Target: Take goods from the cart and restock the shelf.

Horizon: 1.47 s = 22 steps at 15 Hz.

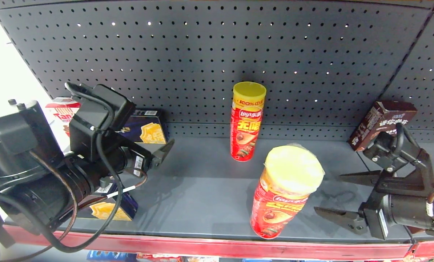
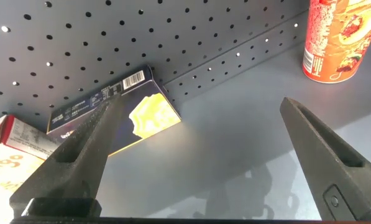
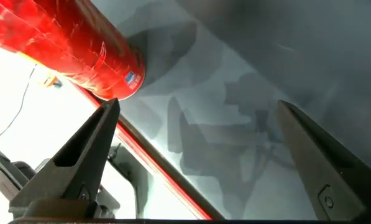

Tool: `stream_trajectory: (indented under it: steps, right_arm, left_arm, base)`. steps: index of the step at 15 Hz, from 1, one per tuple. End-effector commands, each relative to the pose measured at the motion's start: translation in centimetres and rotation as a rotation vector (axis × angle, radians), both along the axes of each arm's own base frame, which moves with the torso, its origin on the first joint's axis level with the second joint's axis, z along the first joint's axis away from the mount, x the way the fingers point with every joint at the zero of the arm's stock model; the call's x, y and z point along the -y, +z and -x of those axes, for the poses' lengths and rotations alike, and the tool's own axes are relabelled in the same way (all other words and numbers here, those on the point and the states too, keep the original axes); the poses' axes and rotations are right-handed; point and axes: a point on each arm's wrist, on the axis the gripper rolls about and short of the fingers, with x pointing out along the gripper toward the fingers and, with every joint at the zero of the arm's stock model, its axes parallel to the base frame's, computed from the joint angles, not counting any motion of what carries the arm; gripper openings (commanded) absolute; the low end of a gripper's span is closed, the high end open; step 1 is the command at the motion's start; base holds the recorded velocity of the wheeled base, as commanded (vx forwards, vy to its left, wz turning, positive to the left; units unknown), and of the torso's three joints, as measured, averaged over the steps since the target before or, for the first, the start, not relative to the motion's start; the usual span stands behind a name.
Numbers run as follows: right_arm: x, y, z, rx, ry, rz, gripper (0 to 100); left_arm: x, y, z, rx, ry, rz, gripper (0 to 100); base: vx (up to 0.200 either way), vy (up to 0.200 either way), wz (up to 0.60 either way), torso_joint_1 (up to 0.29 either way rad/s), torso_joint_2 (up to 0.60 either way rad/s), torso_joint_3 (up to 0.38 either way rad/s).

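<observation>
Restocking looks partly done: 1 red cardboard chip tube with a yellow plastic lid stands near the front edge of the dark grey metal shelf. A 2nd matching tube stands at its 11 o'clock, by the perforated back panel. At the front tube's 3 o'clock the right gripper hangs wide open, holding nothing, apart from the tube. The left gripper, equally wide open and empty, sits at the rear tube's 9 o'clock. More goods probably need fetching from the cart. Dark blue cardboard boxes crowd the left gripper; a brown box leans at the rear tube's 3 o'clock.
</observation>
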Motion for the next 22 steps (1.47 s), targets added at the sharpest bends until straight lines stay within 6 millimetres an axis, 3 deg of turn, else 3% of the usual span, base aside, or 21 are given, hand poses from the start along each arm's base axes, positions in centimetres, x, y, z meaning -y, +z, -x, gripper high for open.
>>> stream_trajectory:
  steps: [1,11,18,22]
  right_arm:
    - [-0.3,-0.4,-0.5,-0.016,0.004,0.009,100]
    - [-2.9,-0.7,-2.1,-0.023,0.069,0.022,100]
    - [-2.4,-0.9,-1.7,-0.020,0.056,0.020,100]
    - [-3.4,-1.0,-2.6,-0.024,0.072,0.024,100]
  left_arm:
    - [0.1,-0.1,-0.1,-0.003,0.000,-0.003,100]
    - [0.2,-0.1,-0.2,0.003,-0.001,-0.001,100]
    - [0.1,-0.1,-0.3,0.004,0.000,0.000,100]
    - [0.1,-0.1,-0.3,0.004,0.000,0.000,100]
  base:
    - [0.000,0.000,0.00,0.000,0.00,0.000]
    - [0.000,0.000,0.00,0.000,0.00,0.000]
    - [0.000,0.000,0.00,0.000,0.00,0.000]
    - [0.000,0.000,0.00,0.000,0.00,0.000]
